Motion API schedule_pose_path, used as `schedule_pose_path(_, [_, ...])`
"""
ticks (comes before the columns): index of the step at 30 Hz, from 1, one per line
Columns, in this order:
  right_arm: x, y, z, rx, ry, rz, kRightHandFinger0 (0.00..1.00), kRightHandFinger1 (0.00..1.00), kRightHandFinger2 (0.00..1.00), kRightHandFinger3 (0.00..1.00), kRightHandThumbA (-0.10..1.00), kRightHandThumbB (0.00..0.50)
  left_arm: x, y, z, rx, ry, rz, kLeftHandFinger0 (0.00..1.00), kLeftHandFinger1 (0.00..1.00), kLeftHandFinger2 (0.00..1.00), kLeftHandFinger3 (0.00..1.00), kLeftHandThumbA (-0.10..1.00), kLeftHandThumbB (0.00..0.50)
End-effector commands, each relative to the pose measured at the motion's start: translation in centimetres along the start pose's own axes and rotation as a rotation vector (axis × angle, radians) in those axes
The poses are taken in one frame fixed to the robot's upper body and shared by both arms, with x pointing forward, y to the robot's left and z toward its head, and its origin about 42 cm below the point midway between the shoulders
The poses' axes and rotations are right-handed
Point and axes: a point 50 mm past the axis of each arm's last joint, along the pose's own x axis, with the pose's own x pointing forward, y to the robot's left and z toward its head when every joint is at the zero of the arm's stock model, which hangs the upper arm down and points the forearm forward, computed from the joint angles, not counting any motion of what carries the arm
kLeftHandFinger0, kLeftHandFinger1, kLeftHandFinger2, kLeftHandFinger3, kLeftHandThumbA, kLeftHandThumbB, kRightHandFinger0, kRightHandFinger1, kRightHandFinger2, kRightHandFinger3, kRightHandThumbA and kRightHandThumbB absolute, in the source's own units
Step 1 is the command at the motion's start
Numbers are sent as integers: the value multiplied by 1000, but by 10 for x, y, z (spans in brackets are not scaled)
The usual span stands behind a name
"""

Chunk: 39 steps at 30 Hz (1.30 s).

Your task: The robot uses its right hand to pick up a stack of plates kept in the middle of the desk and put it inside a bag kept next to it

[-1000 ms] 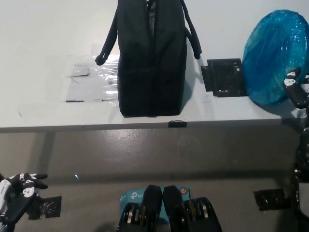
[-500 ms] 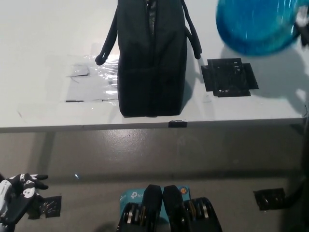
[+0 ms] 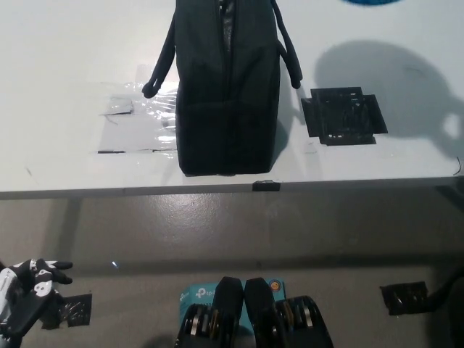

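Looking down from the head camera, only a thin blue sliver of the stack of plates shows at the top edge, at about one o'clock, with the rest out of frame. Its broad shadow falls on the white bench at two o'clock, so the stack appears to be held well above the surface. The right robot hand is not in view, and its grip cannot be told from this picture. The black bag stands upright at twelve o'clock, its top seam running up the middle and its handles drooping to either side. A black tape patch lies just beside the bag toward two o'clock. The white left robot hand rests at eight o'clock, in front of the bench and a little above the height of its top, fingers apart and grasping nothing.

As a judgement, the stack probably handles as light and stiff. If it has a smooth wrap, as the little that shows cannot confirm, it may slide in the fingers. A hold across the rim, pinching the whole stack edgewise, seems best for slipping it into the narrow bag mouth.
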Motion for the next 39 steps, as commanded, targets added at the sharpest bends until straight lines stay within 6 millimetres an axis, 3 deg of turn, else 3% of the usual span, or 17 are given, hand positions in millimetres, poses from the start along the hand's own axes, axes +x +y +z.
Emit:
schedule_pose_path(1, [14, 11, 54, -156, -153, 65, 0, 0, 152, 1, -100, 345, -1, 6, 14, 51, -73, -32, 358, 479, 548, 566, -100, 286])
schedule_pose_path(3, [15, 19, 53, -168, -143, 77, 0, 0, 105, 0, -100, 372, -2, 7, 14, 58, -72, -34, 374, 490, 560, 579, -100, 281])
schedule_pose_path(6, [17, 34, 53, -262, -130, 145, 0, 0, 146, 0, -100, 388, -3, 7, 15, 65, -75, -37, 382, 479, 542, 577, -100, 282])
schedule_pose_path(8, [20, 46, 53, -309, -132, 162, 0, 0, 165, 2, -100, 362, -3, 7, 15, 63, -79, -43, 388, 487, 547, 570, -100, 289])
schedule_pose_path(12, [25, 57, 54, -375, -136, 180, 0, 0, 117, 0, -100, 371, -3, 7, 15, 69, -77, -45, 399, 503, 565, 585, -100, 309])
schedule_pose_path(16, [30, 71, 59, -390, -141, 190, 0, 0, 210, 0, -100, 395, -4, 6, 14, 68, -77, -44, 416, 503, 557, 576, -100, 313])
schedule_pose_path(20, [36, 81, 61, -430, -140, 184, 0, 1, 260, 5, -100, 373, -5, 6, 14, 70, -81, -51, 412, 494, 547, 579, -100, 337])
schedule_pose_path(22, [40, 87, 63, -451, -132, 172, 0, 0, 262, 107, -100, 410, -4, 6, 13, 74, -91, -55, 416, 488, 536, 566, -100, 373])
schedule_pose_path(23, [41, 89, 64, -461, -128, 165, 0, 0, 250, 108, -100, 422, -4, 6, 13, 74, -92, -56, 409, 483, 529, 563, -100, 393])
schedule_pose_path(27, [49, 100, 66, -493, -100, 162, 0, 0, 224, 215, -100, 371, -6, 6, 13, 76, -74, -55, 442, 498, 540, 579, -100, 402])
schedule_pose_path(28, [53, 103, 67, -508, -81, 169, 0, 0, 204, 77, -100, 360, -5, 6, 13, 76, -82, -60, 431, 487, 536, 577, -100, 399])
schedule_pose_path(29, [58, 107, 67, -507, -72, 179, 0, 0, 197, 3, -100, 387, -5, 6, 12, 88, -79, -59, 425, 493, 541, 587, -100, 406])
schedule_pose_path(32, [67, 113, 65, -514, -52, 184, 0, 0, 237, 0, -100, 428, -5, 7, 12, 92, -84, -59, 411, 483, 538, 596, -100, 414])
schedule_pose_path(34, [71, 117, 61, -532, -41, 188, 0, 0, 290, 72, -100, 445, -5, 6, 12, 95, -86, -57, 396, 468, 526, 594, -100, 419])
schedule_pose_path(37, [75, 124, 54, -583, -17, 200, 0, 18, 356, 147, -100, 401, -5, 4, 11, 98, -83, -59, 415, 481, 547, 594, -100, 414])
schedule_pose_path(38, [73, 130, 48, -601, -3, 202, 0, 15, 369, 168, -100, 344, -5, 3, 12, 109, -78, -62, 414, 482, 548, 591, -100, 413])
schedule_pose_path(39, [74, 133, 43, -615, 18, 209, 0, 59, 439, 301, -100, 305, -5, 3, 12, 109, -76, -63, 421, 496, 559, 584, -100, 414])
